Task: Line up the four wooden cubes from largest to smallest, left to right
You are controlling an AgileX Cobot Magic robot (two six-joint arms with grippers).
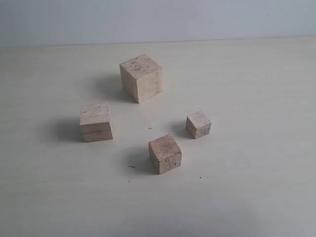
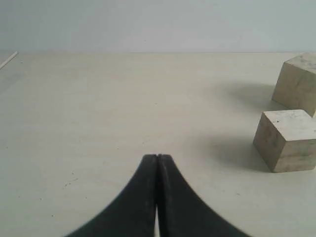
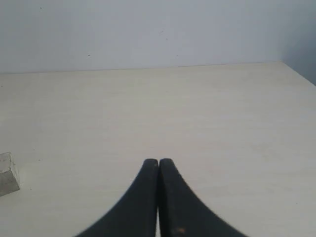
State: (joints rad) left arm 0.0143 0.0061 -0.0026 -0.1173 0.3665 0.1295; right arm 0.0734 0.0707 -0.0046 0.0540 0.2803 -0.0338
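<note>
Cube count: four wooden cubes, each a different size, all standing apart on the pale table (image 1: 256, 197).
Largest cube (image 1: 141, 78): farthest back, centre.
Second-largest cube (image 1: 96, 122): left side.
Third cube (image 1: 165, 153): nearest, centre.
Smallest cube (image 1: 198, 124): right of centre, near the third.
Gripper count: two.
Left gripper (image 2: 157, 157): high over the table, fingers pressed together, holding nothing.
Right gripper (image 3: 158, 161): same pose, fingers closed, empty.

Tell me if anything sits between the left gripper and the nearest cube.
Nothing visible does. Only table surface lies between the shut left gripper and the nearest cube; the largest cube stands beyond it.
</note>
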